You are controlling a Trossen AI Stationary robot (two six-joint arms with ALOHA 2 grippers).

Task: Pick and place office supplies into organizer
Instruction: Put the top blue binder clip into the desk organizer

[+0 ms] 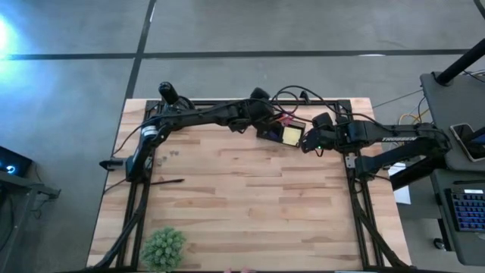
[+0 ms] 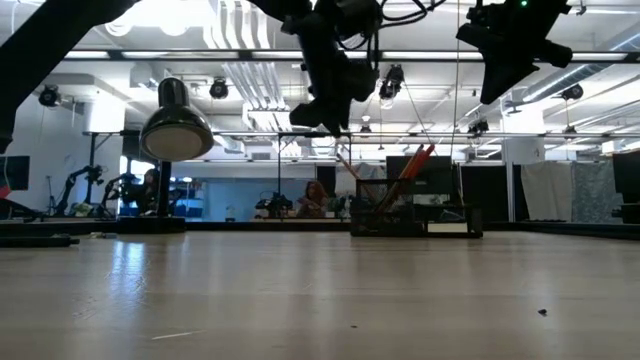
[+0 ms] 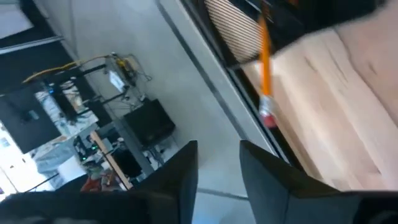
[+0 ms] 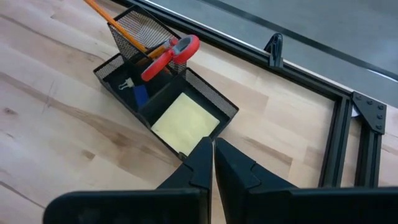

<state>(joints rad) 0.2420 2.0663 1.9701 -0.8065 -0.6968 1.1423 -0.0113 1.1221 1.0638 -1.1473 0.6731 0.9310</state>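
Right claw (image 4: 213, 163) closed, empty, above organizer (image 4: 163, 99)

Non-task items on and around your desk

You see a wooden desk (image 1: 250, 189) with a black frame (image 1: 356, 205). A small green plant (image 1: 163, 247) sits near its front left corner. A desk lamp (image 2: 175, 130) stands at the far left. Grey floor (image 1: 303, 26) surrounds the desk.

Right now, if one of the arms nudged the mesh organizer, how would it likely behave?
The organizer is thin black wire mesh, so probably light and apt to slide on the smooth wooden table. The scissors and pencils standing in its tall compartment could make it tip.
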